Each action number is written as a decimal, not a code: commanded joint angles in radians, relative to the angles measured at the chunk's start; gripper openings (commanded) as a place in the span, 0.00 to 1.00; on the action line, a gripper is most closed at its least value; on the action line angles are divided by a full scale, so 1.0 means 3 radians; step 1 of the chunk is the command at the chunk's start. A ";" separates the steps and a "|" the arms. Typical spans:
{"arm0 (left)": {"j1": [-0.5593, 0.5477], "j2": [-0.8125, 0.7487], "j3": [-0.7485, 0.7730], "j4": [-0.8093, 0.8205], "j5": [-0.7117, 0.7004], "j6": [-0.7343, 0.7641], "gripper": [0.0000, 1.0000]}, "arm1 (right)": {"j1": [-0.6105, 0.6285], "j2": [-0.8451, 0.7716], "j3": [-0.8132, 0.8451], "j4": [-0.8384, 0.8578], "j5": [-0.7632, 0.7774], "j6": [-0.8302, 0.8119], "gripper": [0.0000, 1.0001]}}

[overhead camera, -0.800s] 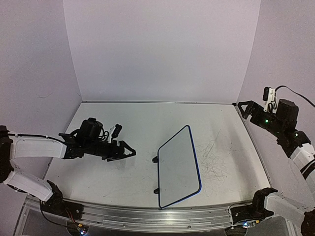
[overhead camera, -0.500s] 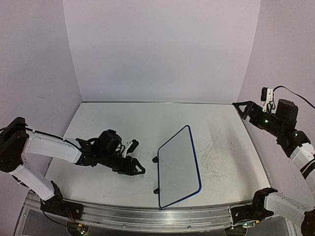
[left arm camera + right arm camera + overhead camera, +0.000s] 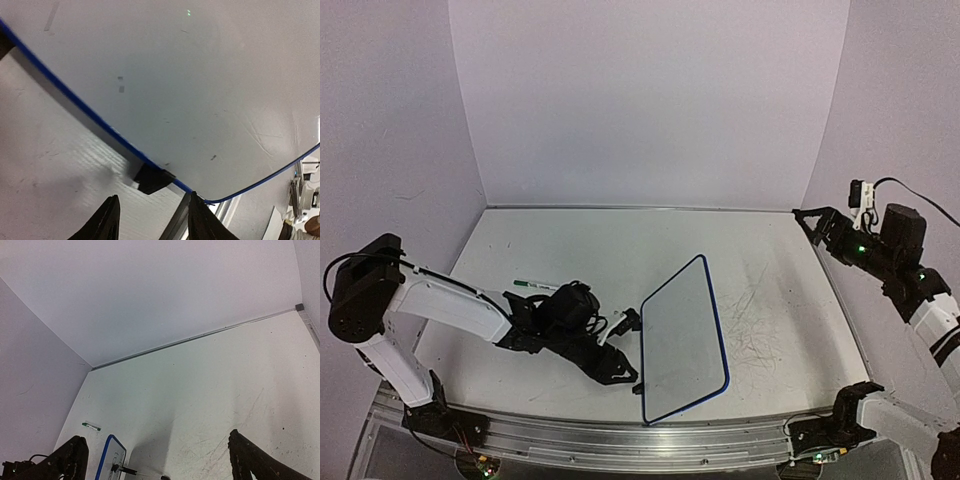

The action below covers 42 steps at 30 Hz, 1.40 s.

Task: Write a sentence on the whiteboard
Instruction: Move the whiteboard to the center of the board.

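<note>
Overall, the whiteboard is white, blue-framed, with rounded corners.

The whiteboard sits in the lower centre of the overhead view on the worktop. It is a small white rectangle with a thin dark-blue frame and rounded corners, turned at a slant so its far end points to the upper right. Two black clip feet grip its left long edge. In the left wrist view its face is plain white with a few tiny specks, and one foot is at the lower edge.
</note>
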<state>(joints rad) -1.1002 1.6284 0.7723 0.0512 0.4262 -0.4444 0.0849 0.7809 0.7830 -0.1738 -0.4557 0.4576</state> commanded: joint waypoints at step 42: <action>-0.0291 0.0634 0.0394 0.0398 -0.0908 -0.0041 0.11 | 0.0003 0.0010 -0.0292 0.0414 -0.0189 0.0054 0.98</action>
<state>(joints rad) -1.2009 1.7897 0.8401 0.1726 0.2571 -0.3691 0.0849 0.7835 0.6952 -0.1125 -0.4956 0.4721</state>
